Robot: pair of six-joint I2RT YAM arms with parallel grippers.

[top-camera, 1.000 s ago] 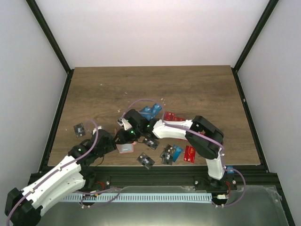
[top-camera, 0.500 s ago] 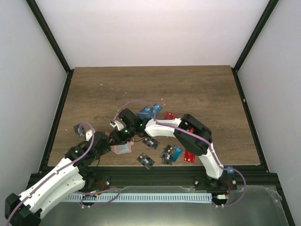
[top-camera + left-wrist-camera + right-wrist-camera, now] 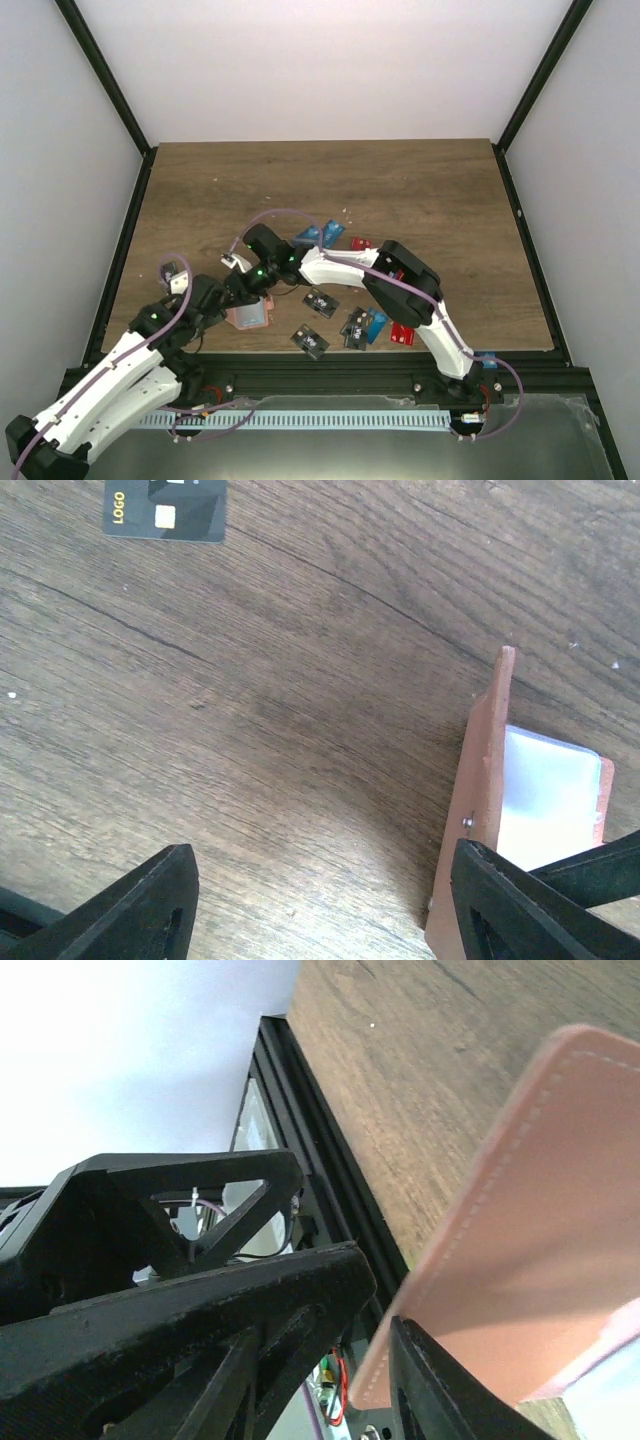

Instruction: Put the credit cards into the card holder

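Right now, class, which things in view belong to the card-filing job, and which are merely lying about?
Job: card holder; black card; blue card; red card; right claw, part open at the holder; left claw, open beside it.
Lying about: nothing loose. Only fixtures: wooden table; black frame rail.

Legible in one place only: "LOGO", in gold capitals, on the black credit card (image 3: 165,508) lying flat on the wooden table (image 3: 300,730) at the top edge of the left wrist view. Turned sideways there, running along the card's short left end, just beside a small gold chip square. Above the chip, a pale patch cut off by the frame edge, not readable. From the top camera, only tiny pale marks on the scattered black cards (image 3: 320,303), blue cards (image 3: 323,235) and red cards (image 3: 403,335), all too small to read.
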